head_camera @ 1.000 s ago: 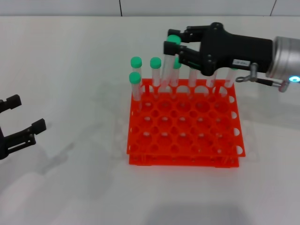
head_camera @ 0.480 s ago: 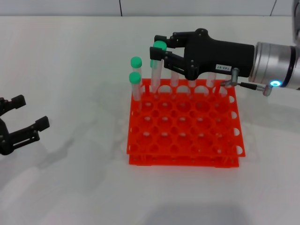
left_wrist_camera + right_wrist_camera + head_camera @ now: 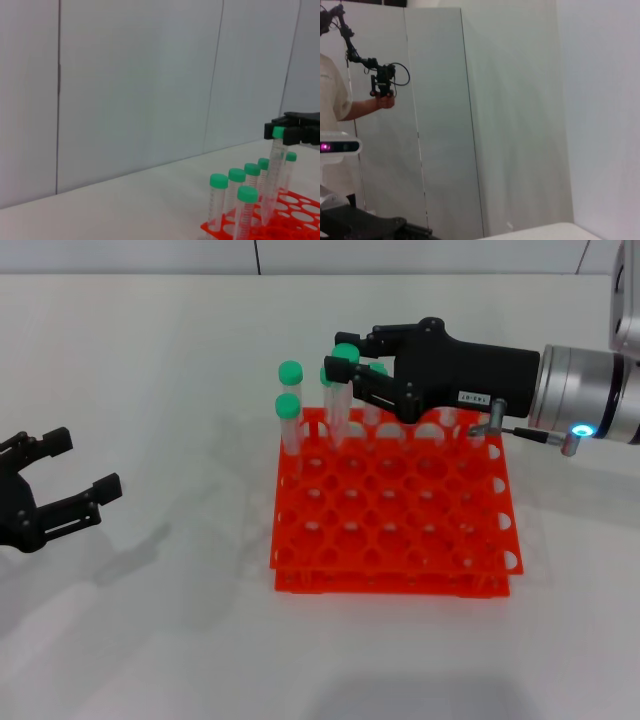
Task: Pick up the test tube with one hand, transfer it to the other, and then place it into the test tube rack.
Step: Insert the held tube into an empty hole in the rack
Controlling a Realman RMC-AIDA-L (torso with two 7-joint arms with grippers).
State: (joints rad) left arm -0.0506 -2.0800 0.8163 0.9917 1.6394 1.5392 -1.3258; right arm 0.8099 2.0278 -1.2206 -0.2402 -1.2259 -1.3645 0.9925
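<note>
In the head view the right claw reaches in over the far rows of the test tube rack and is clenched on the test tube just below its green cap, the tube leaning a little with its lower end down at the rack's holes, near the back left corner. The left claw hangs well apart over the bare tabletop, fingers spread and holding nothing. By my reading the pick and the hand-over are done and only the seating and release are left; whether the tip has entered a hole this view does not settle. The left wrist view gives the side-on look the head view lacks: the held tube slants down from the black claw tips, its pointed end down at the rack's top tier, beside a row of upright green-capped tubes already seated. The right wrist view shows neither tube nor rack, only wall panels and, far off, a person's hand holding up a small black device.
</note>
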